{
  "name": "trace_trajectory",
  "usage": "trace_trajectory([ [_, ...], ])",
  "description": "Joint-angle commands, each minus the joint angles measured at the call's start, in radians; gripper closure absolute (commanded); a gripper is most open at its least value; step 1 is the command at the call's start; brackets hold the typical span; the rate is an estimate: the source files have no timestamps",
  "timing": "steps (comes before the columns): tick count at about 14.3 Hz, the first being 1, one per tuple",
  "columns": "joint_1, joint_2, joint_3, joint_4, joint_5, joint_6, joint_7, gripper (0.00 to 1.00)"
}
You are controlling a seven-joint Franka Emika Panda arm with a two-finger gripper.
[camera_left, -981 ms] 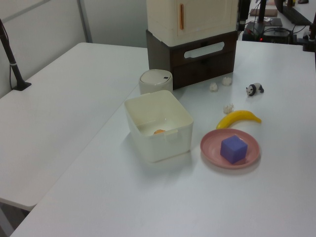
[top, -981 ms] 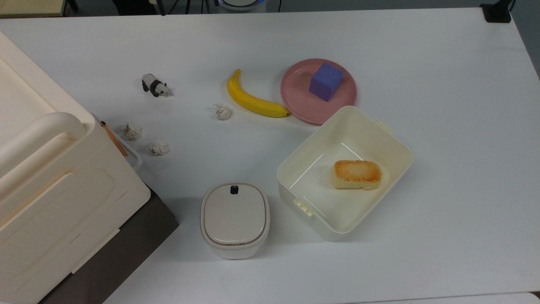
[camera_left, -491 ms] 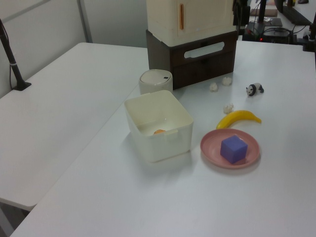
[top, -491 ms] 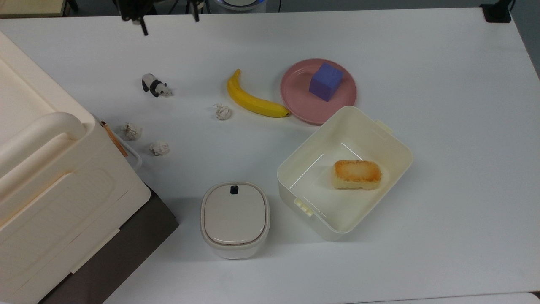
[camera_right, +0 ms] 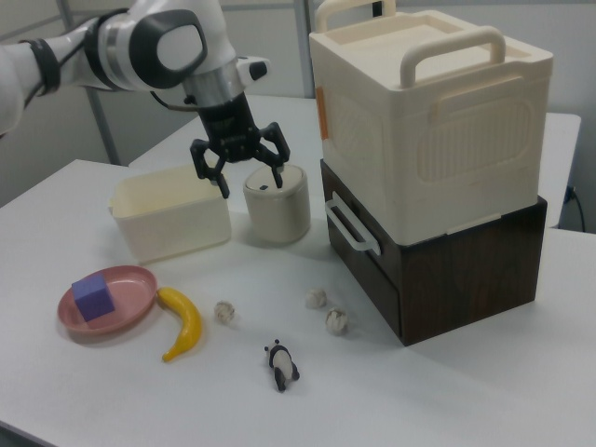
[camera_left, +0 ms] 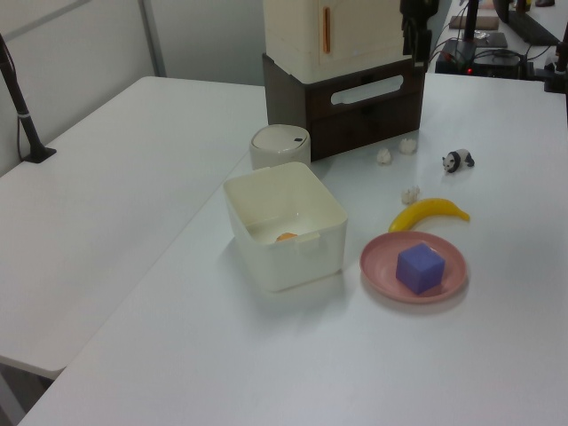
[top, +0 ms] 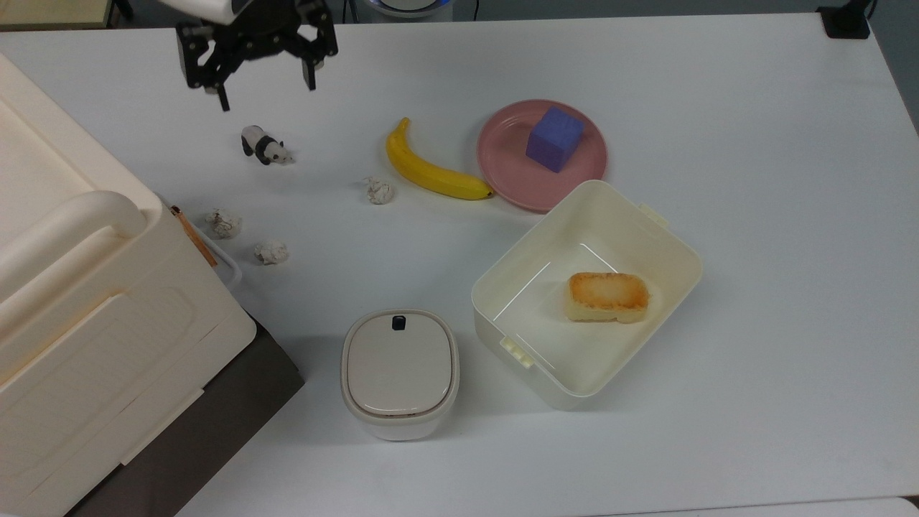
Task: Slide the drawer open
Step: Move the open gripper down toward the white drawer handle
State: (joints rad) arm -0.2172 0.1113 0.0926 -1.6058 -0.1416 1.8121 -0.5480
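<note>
The drawer (camera_left: 366, 114) is the dark brown front under the big cream box, closed flush, with a white loop handle (camera_left: 369, 90). The right view shows the drawer (camera_right: 363, 264) and its handle (camera_right: 351, 227) facing the table's middle. In the top view the handle (top: 227, 263) peeks out below the box. My gripper (top: 264, 90) hangs open and empty above the table near the toy panda (top: 265, 146), well away from the handle. The gripper (camera_right: 251, 182) has its fingers spread, pointing down. In the left view the gripper (camera_left: 414, 44) is beside the cream box.
A big cream box (camera_right: 428, 121) sits on the dark cabinet. Three crumpled paper balls (top: 270, 251) lie in front of the drawer. A banana (top: 428, 170), a pink plate (top: 502, 169) with a purple cube (top: 553, 138), a cream tub (top: 646, 237) holding bread and a lidded bin (top: 399, 372) stand nearby.
The gripper has come in from the top view's upper edge and moved down toward the panda, fingers open. Nothing on the table has moved.
</note>
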Motion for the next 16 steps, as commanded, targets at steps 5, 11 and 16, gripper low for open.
trace_trajectory([
  [5,-0.002,0.063,-0.016,-0.011,-0.076,0.134,0.005,0.00],
  [11,-0.002,0.125,-0.042,-0.003,-0.099,0.205,0.005,0.00],
  [16,-0.002,0.152,-0.059,-0.003,-0.122,0.262,0.005,0.00],
])
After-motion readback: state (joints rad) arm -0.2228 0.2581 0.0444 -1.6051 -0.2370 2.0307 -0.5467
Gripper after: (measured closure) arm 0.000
